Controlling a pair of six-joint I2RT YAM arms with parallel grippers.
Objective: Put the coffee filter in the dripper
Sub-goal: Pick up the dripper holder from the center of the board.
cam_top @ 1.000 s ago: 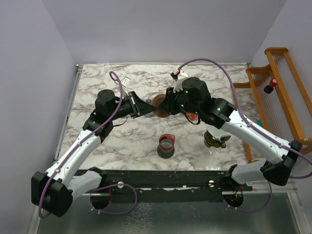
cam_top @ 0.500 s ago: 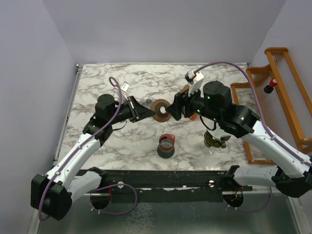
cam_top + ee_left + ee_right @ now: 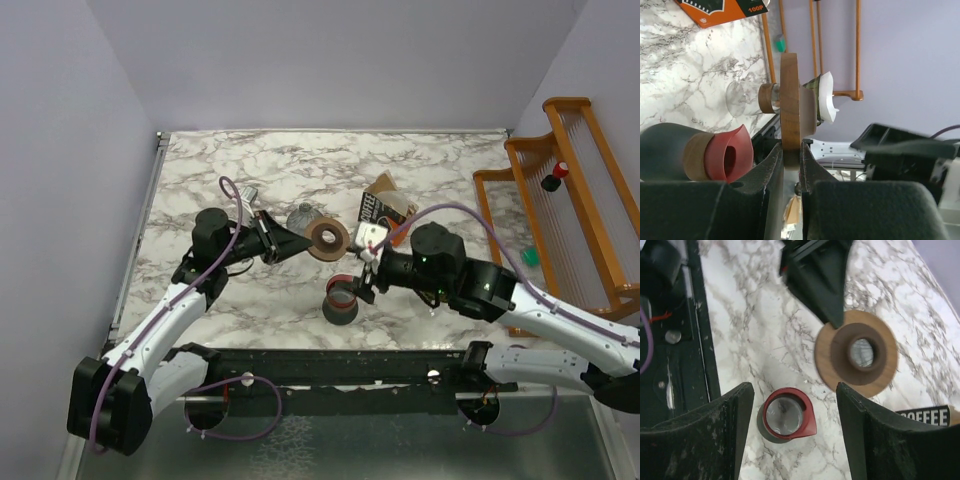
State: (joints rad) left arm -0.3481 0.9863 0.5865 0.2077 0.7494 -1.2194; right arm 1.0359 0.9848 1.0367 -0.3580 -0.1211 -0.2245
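"COFFEE" in white caps on black strip of carton (image 3: 923, 416), "100P" on its black corner in left wrist view, no other legible txt

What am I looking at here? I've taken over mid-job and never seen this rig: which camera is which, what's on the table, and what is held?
These are two robot arms bolted at the near edge of a marble table. The overhead picture looks down from behind them; the other two come from a camera on each wrist. The left gripper is clamped on the wooden rim of the dripper. The right gripper is open and empty, hovering over a red-rimmed jug. A COFFEE carton lies farther back. White paper, perhaps the filter, shows beside the dripper in the left wrist view; whether it sits inside I cannot tell.
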